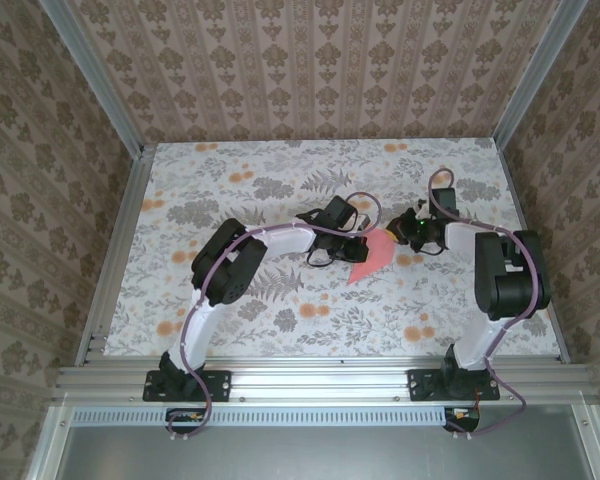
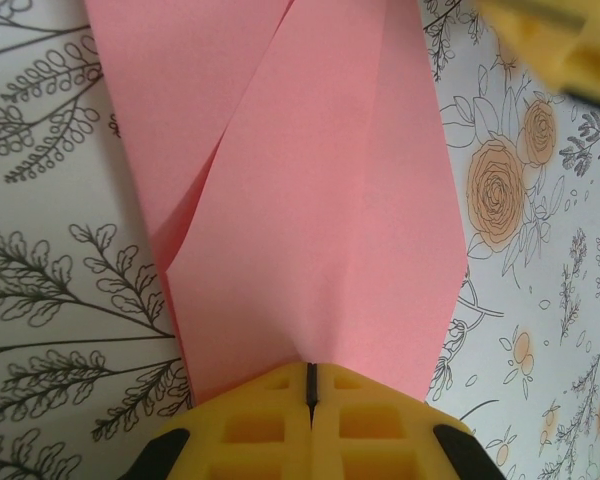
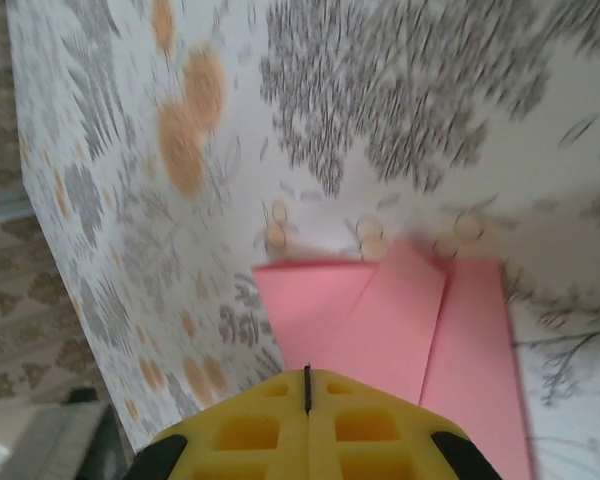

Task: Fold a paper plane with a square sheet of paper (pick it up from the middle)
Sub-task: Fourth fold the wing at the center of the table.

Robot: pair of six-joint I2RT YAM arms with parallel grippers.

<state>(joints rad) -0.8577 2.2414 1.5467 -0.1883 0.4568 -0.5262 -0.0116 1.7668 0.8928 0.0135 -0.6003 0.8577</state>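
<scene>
"paper plane [image 1: 372, 258], half folded, is at mid-table; only left gripper [image 2: 310, 385] is clamped on it; right gripper is shut and moving."
"if they both grip it and tug apart, i'd guess the thin paper tears or comes unfolded."

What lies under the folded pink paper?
The flower-printed table cover, seen around the folded pink paper. The print directly beneath it and the paper's underside are covered.
</scene>
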